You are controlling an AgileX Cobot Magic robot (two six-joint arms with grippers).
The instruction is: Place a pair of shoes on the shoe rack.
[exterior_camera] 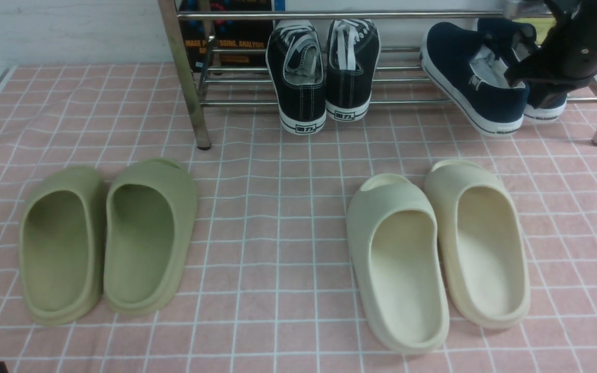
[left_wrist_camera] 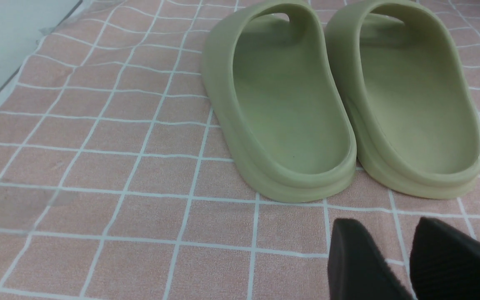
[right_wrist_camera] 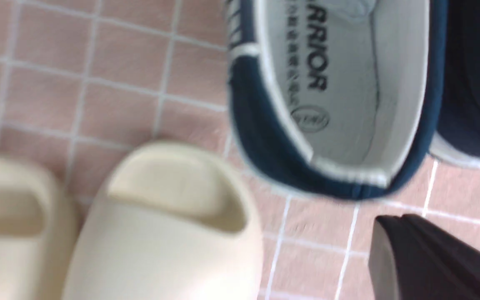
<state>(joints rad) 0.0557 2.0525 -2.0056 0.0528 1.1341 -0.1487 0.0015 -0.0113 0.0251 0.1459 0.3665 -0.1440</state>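
Pink checked cloth [exterior_camera: 278, 217], white wall [exterior_camera: 44, 31] | left jaws apart, empty | right jaws unclear

Your navy slip-on shoes [exterior_camera: 459, 72], white-soled, heels toward you, on the chrome shoe rack [exterior_camera: 187, 77], right end, left one angled

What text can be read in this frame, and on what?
"ARRIOR", start cut off: insole of a navy shoe; small print and oval stamp beside it blurred.
"回力": heel labels of the black sneakers.
"MAGE P...SSING, ANALYSI", partly hidden: dark cover behind the rack.
Heel print on the navy shoes: too small to read.
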